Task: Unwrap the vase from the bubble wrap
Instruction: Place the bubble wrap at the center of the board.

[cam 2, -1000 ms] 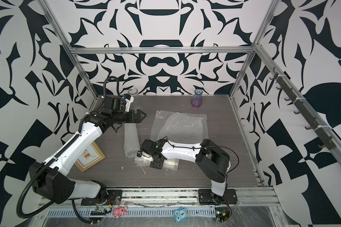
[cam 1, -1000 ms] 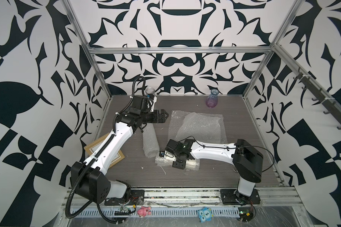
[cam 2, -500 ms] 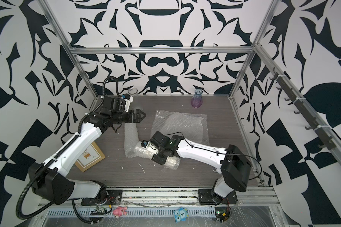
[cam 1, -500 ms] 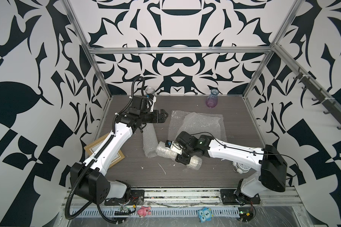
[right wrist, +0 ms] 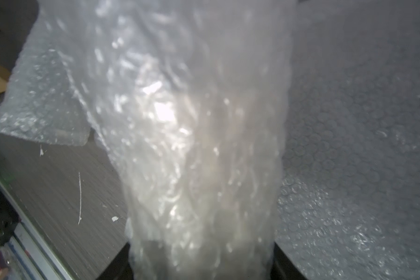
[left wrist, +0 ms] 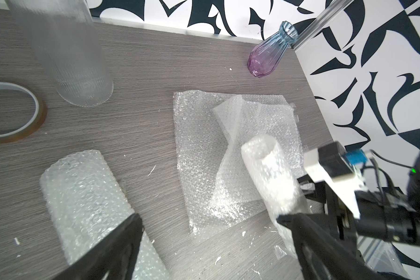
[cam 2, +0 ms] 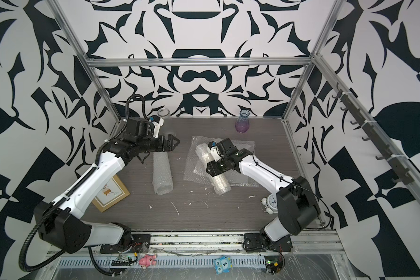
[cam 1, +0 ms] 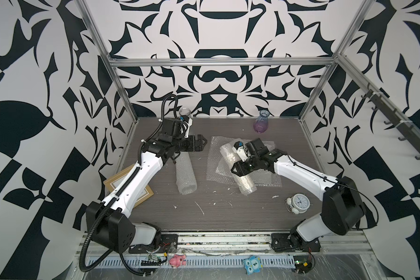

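- Between the jaws of the right tool (cam 1: 239, 169): bubble wrap roll (cam 1: 247, 186), gripped, lifted above a flat sheet (cam 1: 214, 148) on the surface (cam 1: 228, 213).
- Left tool (cam 1: 203, 143): jaws wide apart, near a second roll (cam 1: 186, 177).

Two wrap rolls are showing on the desk (cam 1: 228, 218): left roll (cam 1: 186, 175) mid-desk, right roll (cam 1: 246, 186) right of centre. One flat sheet (cam 1: 215, 157) is lying under the right roll. A creased layer (left wrist: 230, 116) is sitting on it, and I can't tell if that's a second sheet. One vase (cam 1: 262, 123) is standing at the far edge. One glass cylinder (left wrist: 70, 60) and one tape ring (left wrist: 12, 111) are sitting by the far-left corner. One frame (cam 2: 109, 194) is lying at the left edge. One clock (cam 1: 298, 202) is sitting near the right edge. Two toys, pink toy (cam 1: 177, 260) and blue toy (cam 1: 251, 265), are lying off the desk below the front rail (cam 1: 216, 238). White scraps (cam 1: 200, 208) are lying scattered, too small for counting.
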Controlling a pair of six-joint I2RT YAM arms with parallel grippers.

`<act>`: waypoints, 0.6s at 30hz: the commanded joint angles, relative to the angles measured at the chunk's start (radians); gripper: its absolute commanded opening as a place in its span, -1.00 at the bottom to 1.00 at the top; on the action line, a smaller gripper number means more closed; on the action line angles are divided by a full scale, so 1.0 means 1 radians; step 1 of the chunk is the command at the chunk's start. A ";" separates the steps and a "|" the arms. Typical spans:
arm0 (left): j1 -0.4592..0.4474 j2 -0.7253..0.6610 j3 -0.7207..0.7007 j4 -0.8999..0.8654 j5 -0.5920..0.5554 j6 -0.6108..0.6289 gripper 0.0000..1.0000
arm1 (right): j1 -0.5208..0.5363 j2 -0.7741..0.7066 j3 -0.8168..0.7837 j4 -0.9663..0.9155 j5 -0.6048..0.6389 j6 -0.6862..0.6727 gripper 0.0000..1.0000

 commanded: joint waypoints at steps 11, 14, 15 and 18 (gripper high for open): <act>0.004 -0.019 -0.012 0.009 0.014 0.001 0.99 | -0.153 0.104 0.148 0.085 -0.045 0.283 -0.33; 0.004 -0.018 -0.009 0.007 0.014 0.001 0.98 | -0.173 0.093 0.137 0.123 -0.040 0.318 -0.33; 0.004 -0.018 -0.009 0.007 0.014 0.001 0.98 | -0.179 0.087 0.130 0.136 -0.039 0.328 -0.33; 0.004 -0.015 -0.009 0.008 0.018 0.000 0.98 | -0.199 0.082 0.121 0.155 -0.048 0.348 -0.33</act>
